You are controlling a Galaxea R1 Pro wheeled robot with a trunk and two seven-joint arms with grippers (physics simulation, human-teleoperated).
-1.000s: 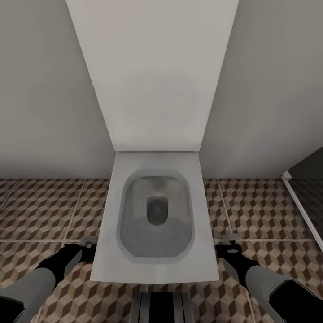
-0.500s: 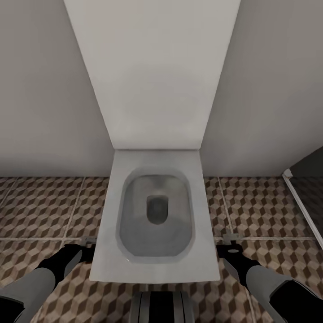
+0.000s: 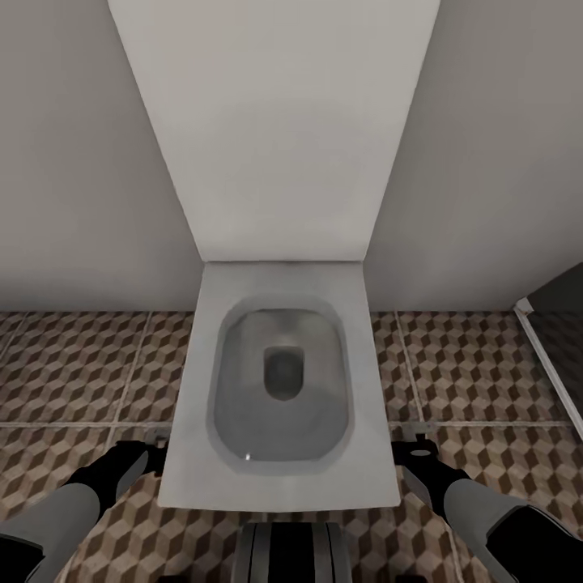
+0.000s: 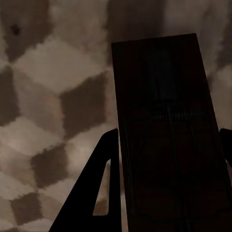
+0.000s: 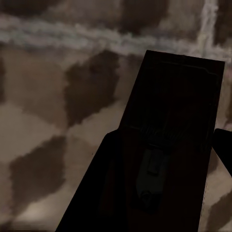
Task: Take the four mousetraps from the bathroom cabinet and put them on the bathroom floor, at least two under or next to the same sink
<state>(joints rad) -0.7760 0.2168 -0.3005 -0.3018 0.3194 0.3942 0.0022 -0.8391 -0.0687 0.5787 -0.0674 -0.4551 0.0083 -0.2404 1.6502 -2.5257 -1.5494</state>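
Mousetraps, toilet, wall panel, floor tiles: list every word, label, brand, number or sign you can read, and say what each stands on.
None. The toilet, the wall panel, the bathroom floor and the mousetraps held in the left gripper and the right gripper carry no readable text, number or sign.

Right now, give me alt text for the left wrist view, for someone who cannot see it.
A dark wooden mousetrap with a wire spring is held between the dark fingers of the left tool, above floor tiles printed with brown and beige cubes.
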